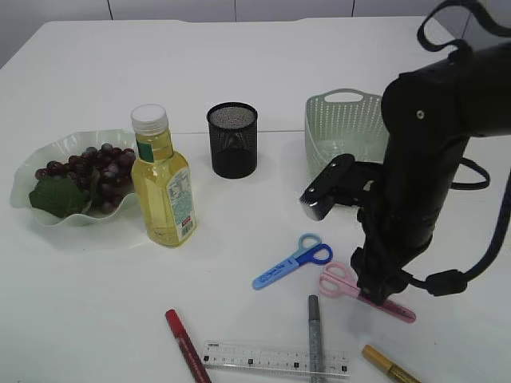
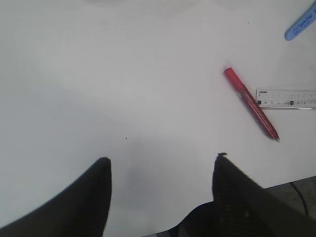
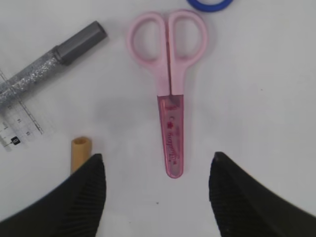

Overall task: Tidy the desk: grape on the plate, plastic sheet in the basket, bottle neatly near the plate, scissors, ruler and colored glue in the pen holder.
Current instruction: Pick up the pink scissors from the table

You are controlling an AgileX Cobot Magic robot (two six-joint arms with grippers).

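Pink plastic scissors [image 3: 170, 94] lie flat on the white table [image 1: 80, 319], blades closed in their sheath, tip aimed between the right gripper [image 3: 157, 197] fingers, which stand wide apart above them, holding nothing. Blue scissors [image 1: 292, 261] sit just beside the pink handles. A silver glitter glue pen [image 3: 49, 64] crosses the clear ruler [image 1: 275, 358]; a gold glue pen [image 1: 391, 365] and red glue pen [image 2: 251, 102] lie nearby. The left gripper [image 2: 160, 197] hangs open over bare table. Behind stand the black mesh pen holder [image 1: 232, 140], yellow-liquid bottle [image 1: 162, 179], and grapes [image 1: 100, 167] on the plate [image 1: 32, 159].
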